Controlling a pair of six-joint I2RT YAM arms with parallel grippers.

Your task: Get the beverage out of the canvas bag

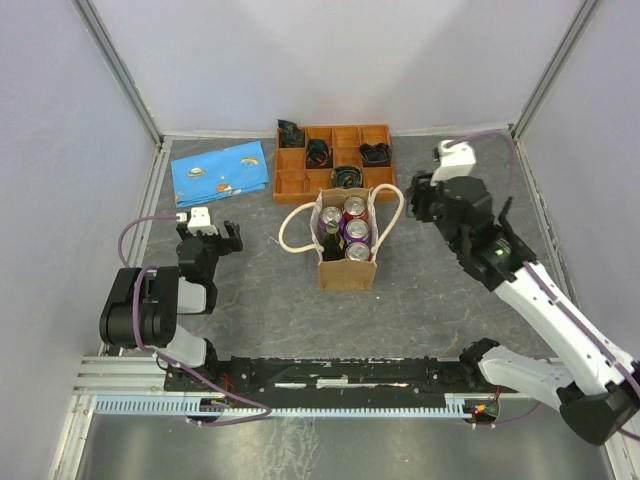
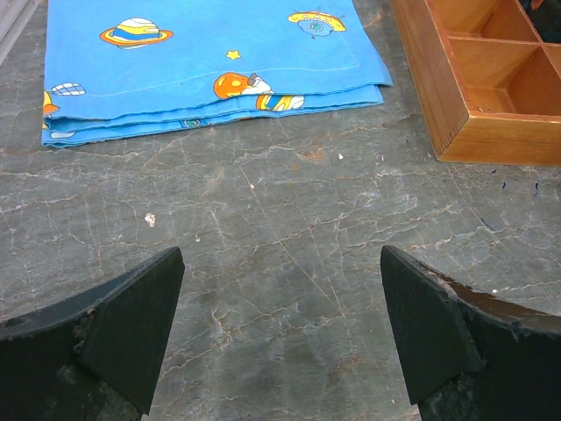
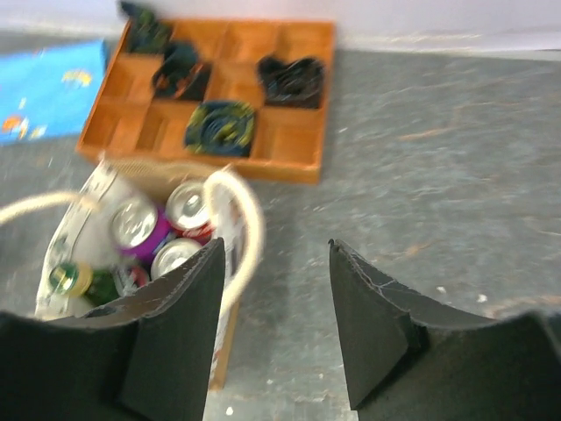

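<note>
Mostly grey veined table (image 1: 430, 290) (canvas bag (image 1: 347, 272) upright), lilac walls (image 1: 330, 60)

Left arm (image 1: 150, 305): black, round joints, a white shell near the base.
Right arm (image 1: 545, 300): white shells, black joints, a small green light (image 1: 497, 254).
Left camera (image 1: 200, 219): white block.
Right camera (image 1: 457, 155): white block.
Left cable (image 1: 130, 240): thin, purple.
Right cable (image 1: 513, 150): thin, purple.
Left claw (image 2: 280, 263): two matte black wedge fingers, one edge scuffed.
Right claw (image 3: 276, 250): black wedge fingers, edges chipped pale.

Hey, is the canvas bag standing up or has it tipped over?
Upright. The canvas bag stands on its base, mouth facing up, and the tops of the drink cans show inside.
</note>
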